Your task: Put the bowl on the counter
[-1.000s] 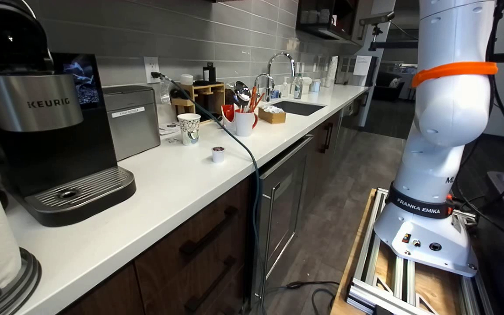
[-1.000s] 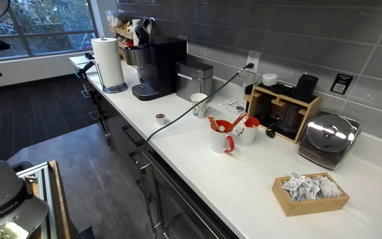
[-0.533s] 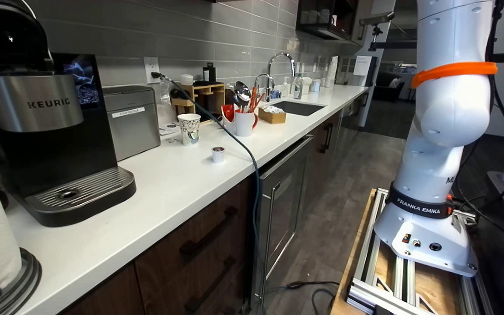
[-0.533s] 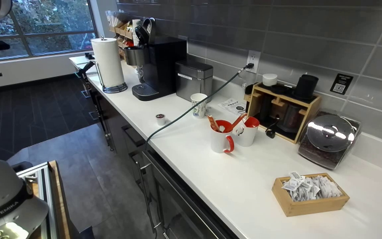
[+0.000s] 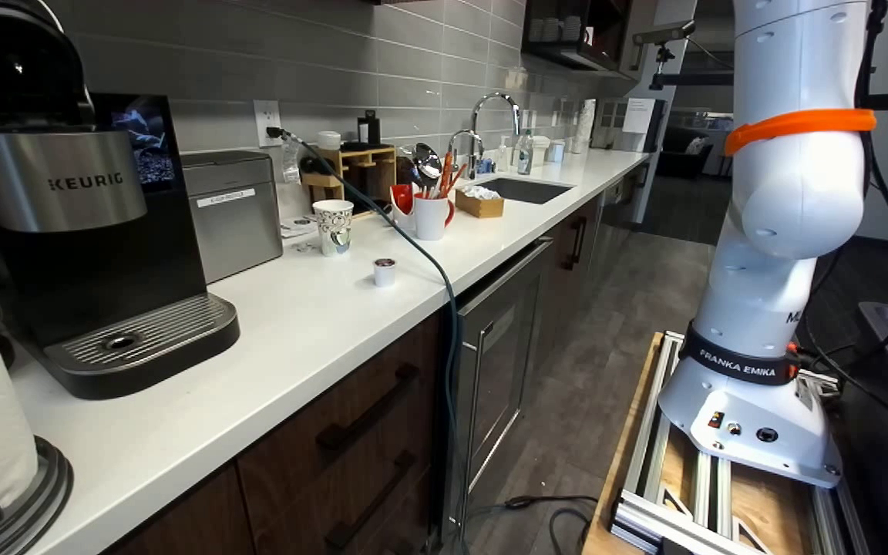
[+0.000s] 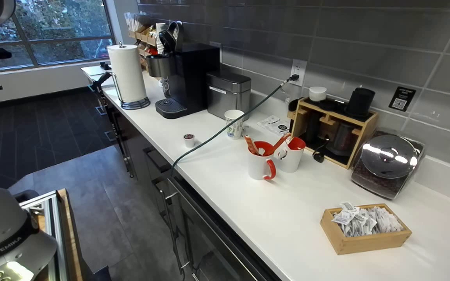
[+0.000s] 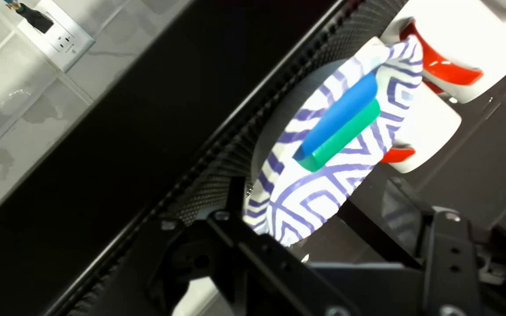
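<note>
In the wrist view a bowl (image 7: 323, 206), white with purple lines, is seen tilted, with a blue piece (image 7: 338, 116) and a green piece (image 7: 345, 136) in it. It shows no teal-green inside of its own. My gripper (image 7: 315, 180) is open, fingers wide apart. The left finger is close beside the bowl's near rim; I cannot tell if they touch. A gap separates the bowl from the right finger. The bowl and gripper are out of sight in both exterior views. The white counter (image 5: 297, 324) runs over dark cabinets and also shows in an exterior view (image 6: 217, 171).
White mugs with red handles (image 7: 468, 52) stand past the bowl. A black mesh surface (image 7: 218, 193) and dark panel (image 7: 103, 153) lie left. The counter bears a coffee machine (image 5: 20, 277), paper cup (image 5: 334, 227), pod (image 5: 384, 272), mugs (image 6: 260, 166) and packet box (image 6: 365, 242). A cord (image 6: 225, 127) crosses it.
The visible arm links have shifted very slightly, toward the counter side of both exterior views. The things on the counter have not moved.
</note>
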Robot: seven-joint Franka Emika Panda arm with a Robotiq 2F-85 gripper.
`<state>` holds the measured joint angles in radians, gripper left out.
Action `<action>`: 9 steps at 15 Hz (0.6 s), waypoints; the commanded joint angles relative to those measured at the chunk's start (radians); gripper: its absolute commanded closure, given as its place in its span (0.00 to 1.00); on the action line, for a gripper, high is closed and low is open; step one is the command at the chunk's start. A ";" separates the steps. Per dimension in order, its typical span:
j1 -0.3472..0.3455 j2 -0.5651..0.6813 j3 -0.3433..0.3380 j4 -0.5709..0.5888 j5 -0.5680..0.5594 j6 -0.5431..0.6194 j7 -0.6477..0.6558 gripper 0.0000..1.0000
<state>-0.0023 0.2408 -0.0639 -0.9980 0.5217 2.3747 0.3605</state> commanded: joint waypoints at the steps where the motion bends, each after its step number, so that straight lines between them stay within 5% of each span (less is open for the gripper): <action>1: 0.014 0.006 -0.008 0.004 -0.032 0.015 0.046 0.31; 2: 0.014 0.006 -0.008 0.004 -0.035 0.014 0.050 0.45; 9: 0.011 0.000 -0.011 0.008 -0.040 -0.030 0.099 0.98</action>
<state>0.0026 0.2412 -0.0654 -0.9980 0.5031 2.3745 0.3984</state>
